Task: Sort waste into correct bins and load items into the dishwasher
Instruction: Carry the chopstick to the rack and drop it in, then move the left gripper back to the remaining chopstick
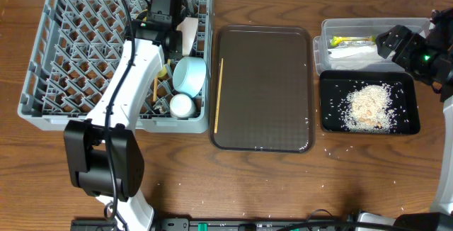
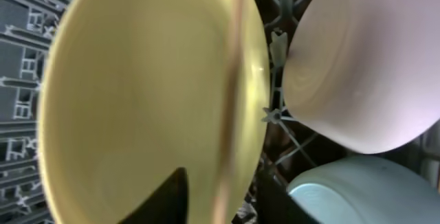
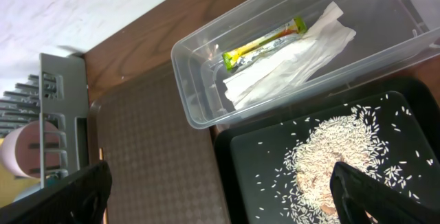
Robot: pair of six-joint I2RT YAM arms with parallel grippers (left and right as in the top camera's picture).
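Overhead view shows one chopstick (image 1: 218, 93) loose on the brown tray (image 1: 269, 89). It lies along that tray's left edge, just beside the right wall of the dish rack (image 1: 42, 68). Its long axis runs from the far side of the table (image 1: 212, 188) toward the robot's side, parallel to that wall.

The left hand (image 1: 173, 20) is inside the rack's far right corner, so the chopstick lies to its right and closer to the robot. The left arm is plainly the nearer one.

The right hand (image 3: 227, 200) hangs over the clear tub (image 3: 192, 100) and black tray (image 3: 237, 148), well apart from the chopstick. Its fingers (image 3: 69, 196) are spread wide and empty. The wrapper (image 3: 265, 42) and napkin (image 3: 289, 66) lie in the tub, and the rice (image 3: 330, 155) in the black tray.

In the left wrist view the yellow plate (image 2: 137, 100) stands on edge beside the white bowl (image 2: 357, 66). One dark finger lies against its face and the other is hidden, so I cannot tell whether that hand clamps it.

Picking up the chopstick would probably call for fingers closing across its length.
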